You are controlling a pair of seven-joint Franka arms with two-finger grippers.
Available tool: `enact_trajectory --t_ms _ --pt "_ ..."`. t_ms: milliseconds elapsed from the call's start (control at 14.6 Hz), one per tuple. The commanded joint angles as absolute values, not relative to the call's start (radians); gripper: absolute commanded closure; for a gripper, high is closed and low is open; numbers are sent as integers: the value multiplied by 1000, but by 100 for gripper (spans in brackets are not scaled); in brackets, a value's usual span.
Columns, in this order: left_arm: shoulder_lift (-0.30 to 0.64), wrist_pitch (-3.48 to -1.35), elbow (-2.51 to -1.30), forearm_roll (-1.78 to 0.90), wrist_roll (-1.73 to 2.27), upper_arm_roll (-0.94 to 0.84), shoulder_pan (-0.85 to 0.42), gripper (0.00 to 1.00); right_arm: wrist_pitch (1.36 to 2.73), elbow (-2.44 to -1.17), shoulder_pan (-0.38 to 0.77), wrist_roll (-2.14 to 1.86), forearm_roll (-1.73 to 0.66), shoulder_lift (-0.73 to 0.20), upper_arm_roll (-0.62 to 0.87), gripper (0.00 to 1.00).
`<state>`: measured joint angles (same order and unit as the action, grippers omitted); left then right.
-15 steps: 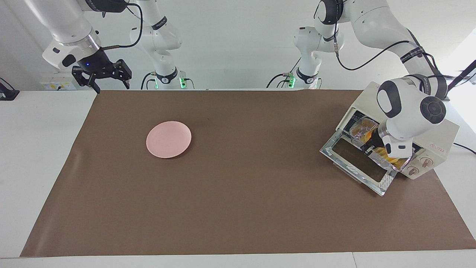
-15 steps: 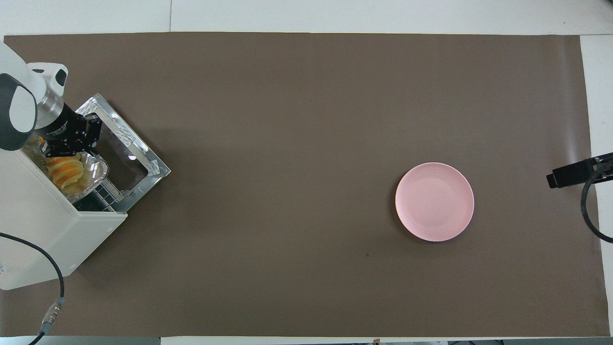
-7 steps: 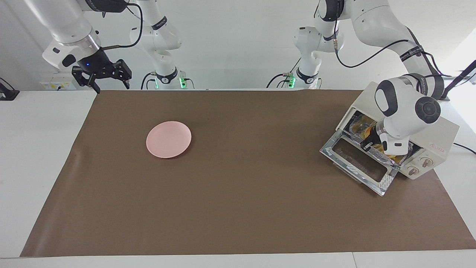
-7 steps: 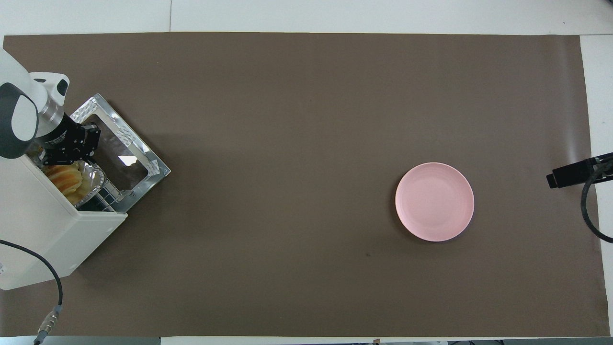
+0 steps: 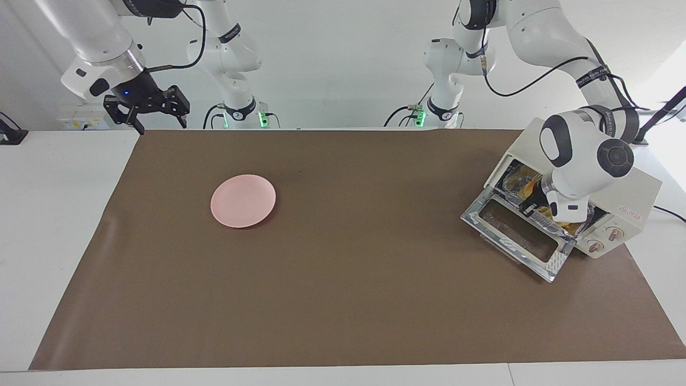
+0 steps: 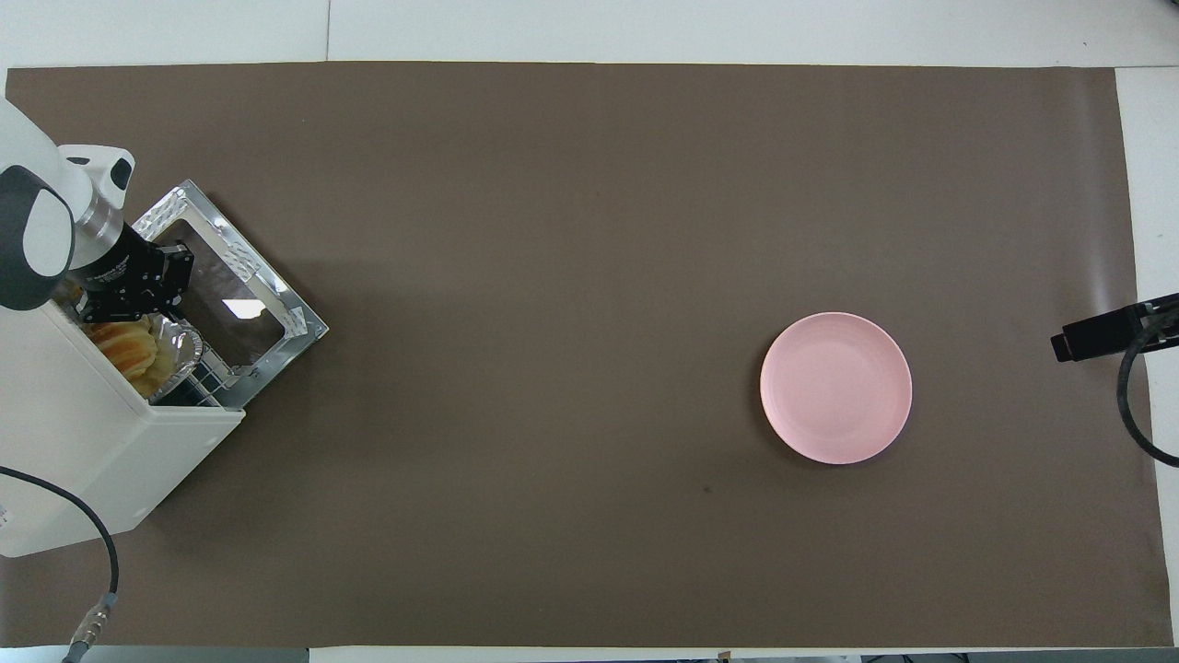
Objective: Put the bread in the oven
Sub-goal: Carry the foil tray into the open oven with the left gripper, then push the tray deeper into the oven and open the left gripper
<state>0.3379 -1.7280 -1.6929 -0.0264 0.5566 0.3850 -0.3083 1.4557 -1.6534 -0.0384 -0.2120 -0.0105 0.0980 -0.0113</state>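
Observation:
The cream-white oven stands at the left arm's end of the table with its glass door dropped open; it also shows in the overhead view. The yellow-orange bread lies in a crinkled foil tray that sits on the rack just inside the oven's mouth. My left gripper reaches down into the mouth and is shut on the tray's rim beside the bread. My right gripper is open and waits in the air over the table's edge at the right arm's end.
A round pink plate lies on the brown mat toward the right arm's end. The open door juts out over the mat in front of the oven. A cable trails from the oven.
The left gripper has pushed the foil tray with the bread deeper into the oven, so less of both shows. The right arm has not moved.

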Motion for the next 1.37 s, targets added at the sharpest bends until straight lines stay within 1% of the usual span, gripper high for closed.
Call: enact_trajectory --t_ms 0,547,616,752,821,889,1300 --pt "305 -1746 -1733 -5 560 394 -310 100 1450 -1664 -52 -233 -5 109 -2 0" --pt "304 -1766 -1735 52 558 390 -316 100 1450 -1664 -52 -233 -5 109 -2 0" --pt "304 -1772 -1735 52 558 390 -314 95 1450 -1664 -52 -233 -5 109 -2 0" --pt "305 -1796 -1735 52 552 390 -313 57 1450 -1664 -52 -233 -5 109 -2 0" --pt "305 -1805 -1735 52 549 390 -313 18 1448 -1664 -52 -233 -5 109 -2 0" --pt "307 -1818 -1733 52 551 390 -313 0 1448 -1664 -52 -233 -5 109 -2 0" --pt "313 -1854 -1726 51 546 385 -327 0 1448 -1664 -52 -233 -5 109 -2 0"
